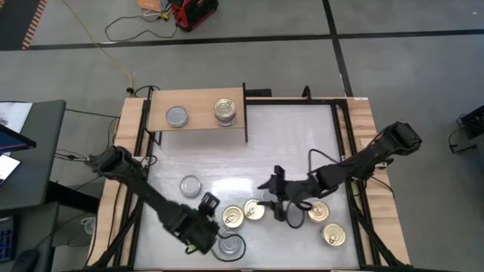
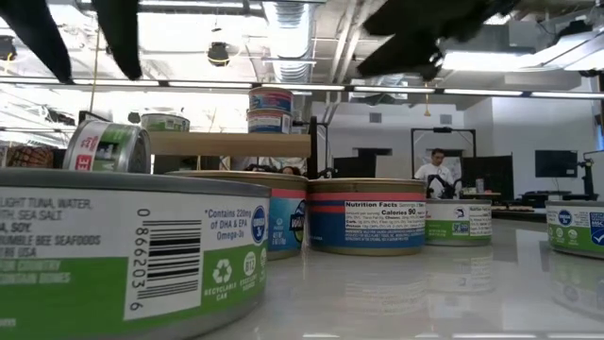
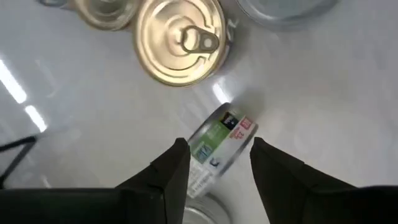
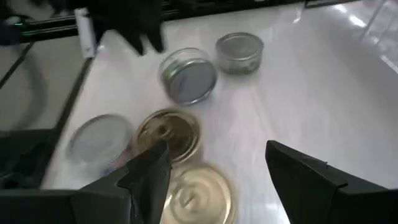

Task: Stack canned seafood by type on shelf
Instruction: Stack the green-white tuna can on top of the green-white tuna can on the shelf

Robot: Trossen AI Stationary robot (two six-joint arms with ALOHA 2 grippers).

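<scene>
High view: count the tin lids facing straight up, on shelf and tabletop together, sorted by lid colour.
Gold lids: 5
Silver-grey lids: 5
Total: 10
Not counted: the tilted tin below the left gripper.

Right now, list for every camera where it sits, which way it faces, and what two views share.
High view: above the white table, looking straight down; both dark arms show, with left hand and right hand.
Low view: at tabletop height, looking level past short round labelled tins into the room; arm parts hang above.
Left wrist view: on the left arm, facing a tilted green-labelled tin; own hand shows.
Right wrist view: on the right arm, over gold-lidded tins; own open hand shows.
Shared: high and low views both show stacked tins on the light wooden shelf.
</scene>
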